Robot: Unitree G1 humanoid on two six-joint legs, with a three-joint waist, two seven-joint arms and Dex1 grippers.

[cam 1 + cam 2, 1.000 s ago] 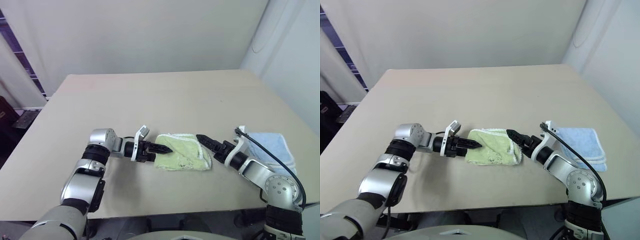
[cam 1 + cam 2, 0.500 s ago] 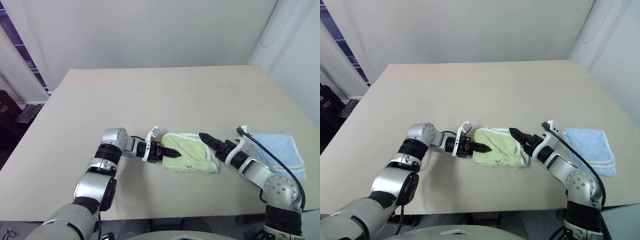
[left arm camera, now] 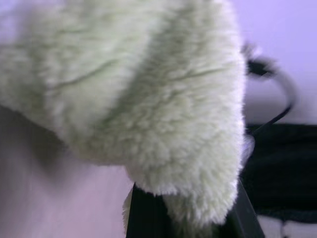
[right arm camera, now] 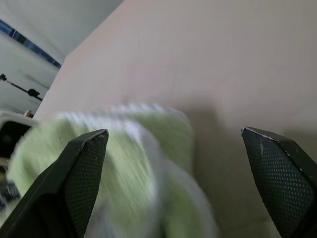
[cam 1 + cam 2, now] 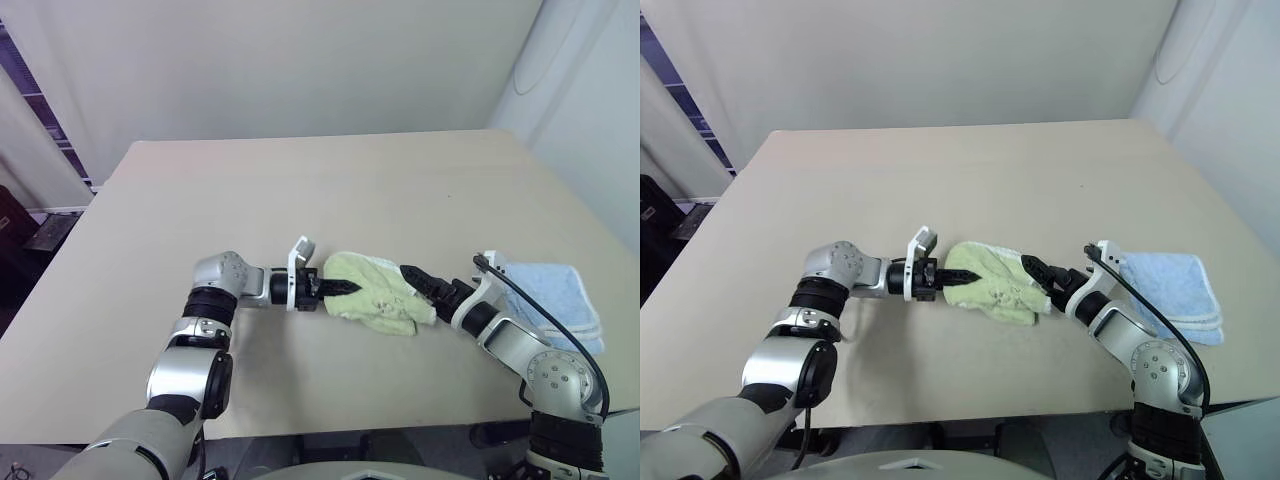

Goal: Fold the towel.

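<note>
Left hand (image 5: 343, 287) clamped on the towel's (image 5: 385, 295) raised edge

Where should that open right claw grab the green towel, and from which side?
Probably the towel's free end nearest the right gripper, coming in level from the robot's right. That end droops onto the table while the left gripper is shut on the opposite end, and the right jaws already stand open facing it.

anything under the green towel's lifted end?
Under the towel, the left tool's black fingers pinch its raised end, above bare table. The far end's underside is covered.
</note>
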